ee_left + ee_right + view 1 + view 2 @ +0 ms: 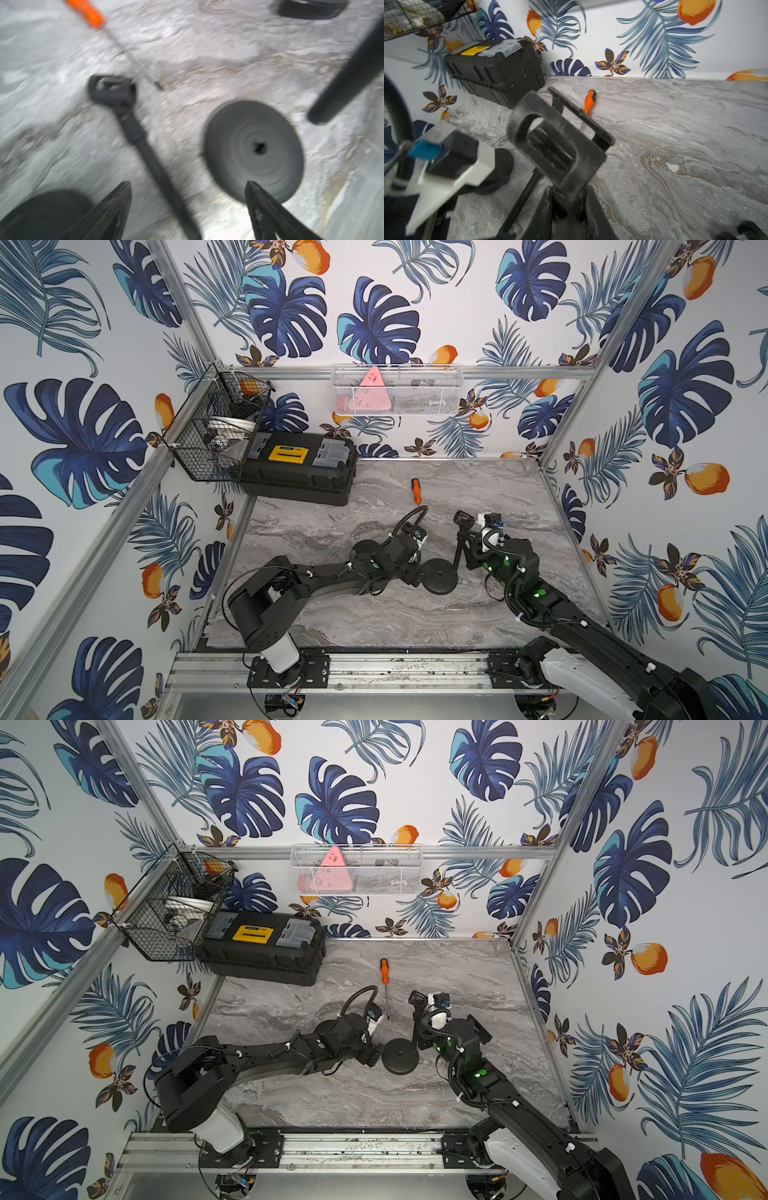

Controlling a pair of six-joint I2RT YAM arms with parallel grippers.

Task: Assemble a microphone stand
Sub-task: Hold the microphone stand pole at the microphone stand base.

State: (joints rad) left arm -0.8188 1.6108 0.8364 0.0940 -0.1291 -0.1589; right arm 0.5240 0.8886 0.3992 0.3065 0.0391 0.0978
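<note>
The left claw [418, 575] is spread wide and holds nothing. It sits low over the surface [415, 622], right at the near-left edge of the round base [440, 577]. In the blurred left wrist view its two dark fingers [122, 199] stand far apart, one tip overlapping the rim of the base [253, 149]. The centre hole of the base is open and nothing is in it. The left arm runs from its mount at the front rail out across the surface, nearly flat, with the wrist bent down toward the base.

The right claw [469, 556] is pressed together on the upper part of the pole [457, 549], just under the clip [462, 519]. In the right wrist view the clip [556, 145] stands up above the closed claw [571, 209], while the thin pole [520, 200] slants away below it. The right arm comes in from the front right corner, rises over its elbow and turns back toward the centre. The pole hangs tilted, clip end uppermost. Its lower end is close to the far-right edge of the base, beside the disc and not in the hole.

An orange-handled screwdriver [384, 971] lies flat farther back, its shaft pointing toward the arms. A black toolbox [299, 466] sits against the back wall on the left.
</note>
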